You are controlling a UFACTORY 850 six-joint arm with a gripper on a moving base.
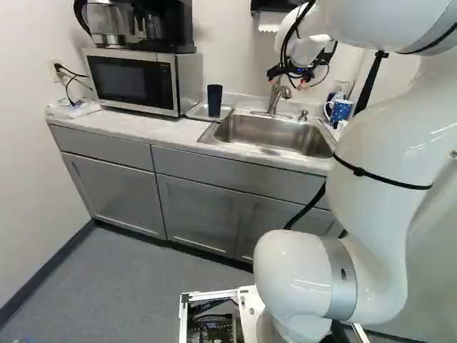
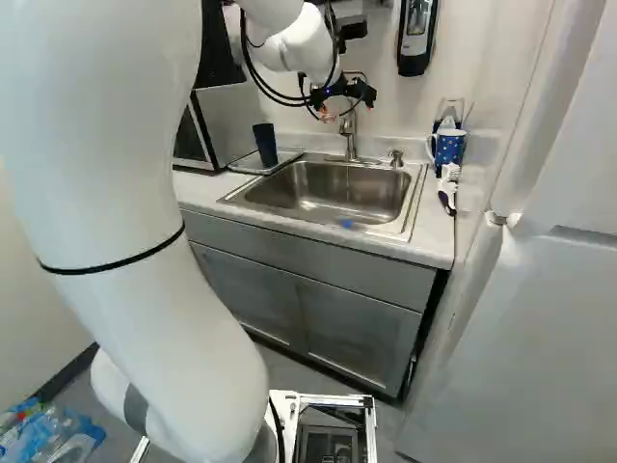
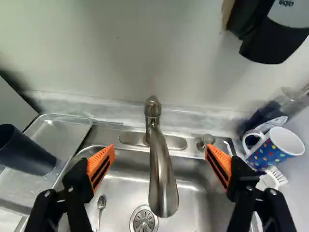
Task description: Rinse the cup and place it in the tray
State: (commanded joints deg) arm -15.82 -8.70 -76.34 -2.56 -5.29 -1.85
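Cup (image 1: 214,100) upright in the tray (image 3: 66,126), jaws (image 2: 342,95) wide apart over the sink (image 3: 188,169)

We have the dark cup standing in the clear tray, on the worktop (image 2: 436,247), beside the sink and near the microwave (image 1: 134,80). In the wrist view we get the jaws spread wide, holding nothing; the faucet (image 3: 163,179) shows between the two fingers, and we can't tell how near it is. Orange pads (image 3: 100,166) face inward. The cup is off to one side, outside the fingers.

In the sink we mark a spoon (image 3: 101,203) near the drain (image 3: 144,220). On the other side from the tray we log a blue dotted mug (image 3: 273,150) with a white brush (image 3: 275,176) just beside it. We note a small blue thing (image 2: 347,224) at the sink's front edge, too small to name. Coffee maker (image 1: 153,25) sits on the microwave.
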